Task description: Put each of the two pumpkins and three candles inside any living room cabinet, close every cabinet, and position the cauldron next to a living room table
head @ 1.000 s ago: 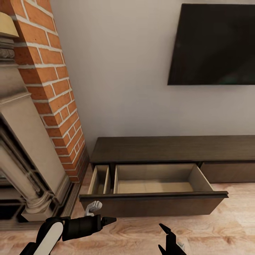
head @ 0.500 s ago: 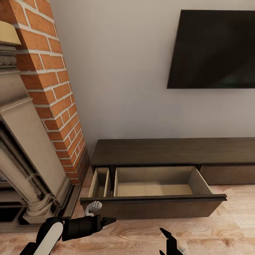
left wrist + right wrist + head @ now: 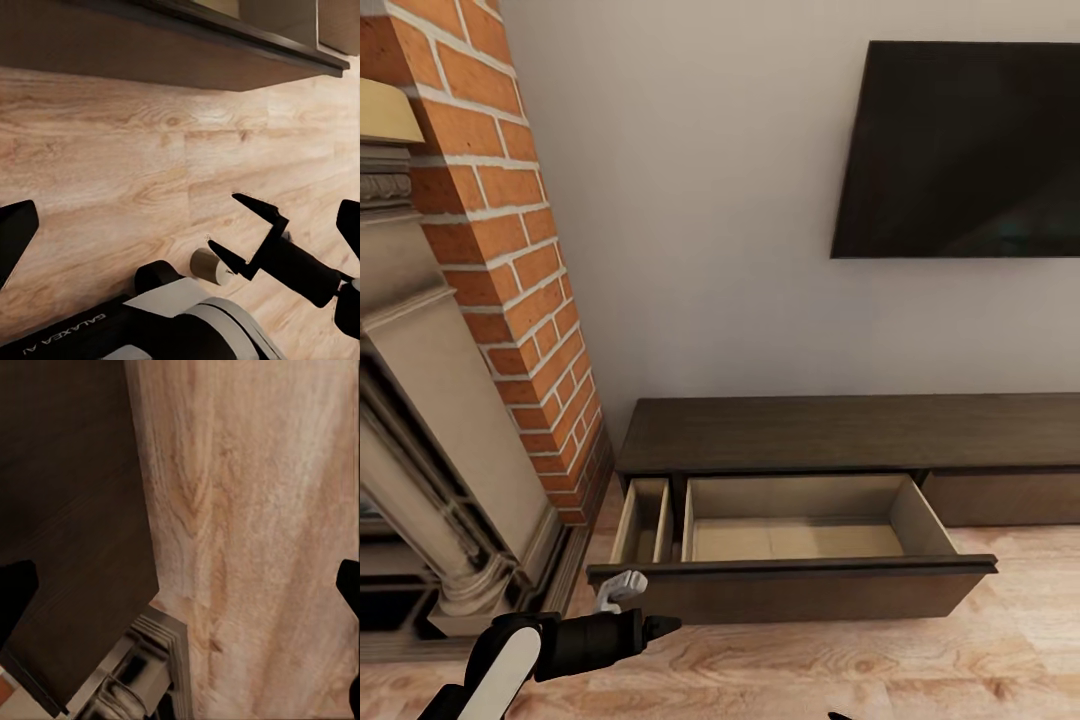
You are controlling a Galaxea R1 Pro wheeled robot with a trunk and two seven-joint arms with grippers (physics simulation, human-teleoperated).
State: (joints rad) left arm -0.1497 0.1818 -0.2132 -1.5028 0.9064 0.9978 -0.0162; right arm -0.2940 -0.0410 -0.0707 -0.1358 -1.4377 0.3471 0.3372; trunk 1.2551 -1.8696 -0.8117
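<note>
A home living room is indicated by a red brick fireplace (image 3: pixel 510 270), a wall-mounted black television (image 3: pixel 960 150), a long dark brown wooden cabinet (image 3: pixel 840 435) and pale wooden flooring (image 3: pixel 960 670).

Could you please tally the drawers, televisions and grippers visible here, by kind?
Open drawer: 1
Closed drawer: 1
Television: 1
Grippers: 2 (left gripper, right gripper)
Total: 5

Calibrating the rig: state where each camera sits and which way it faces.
Head view: on the head, facing forward and down at the cabinet and its open drawer; left arm shows.
Left wrist view: low over the floor, facing the drawer front; open right gripper shows.
Right wrist view: facing floor and dark cabinet wood; own fingertips show.
Shared: floor and cabinet.
</note>
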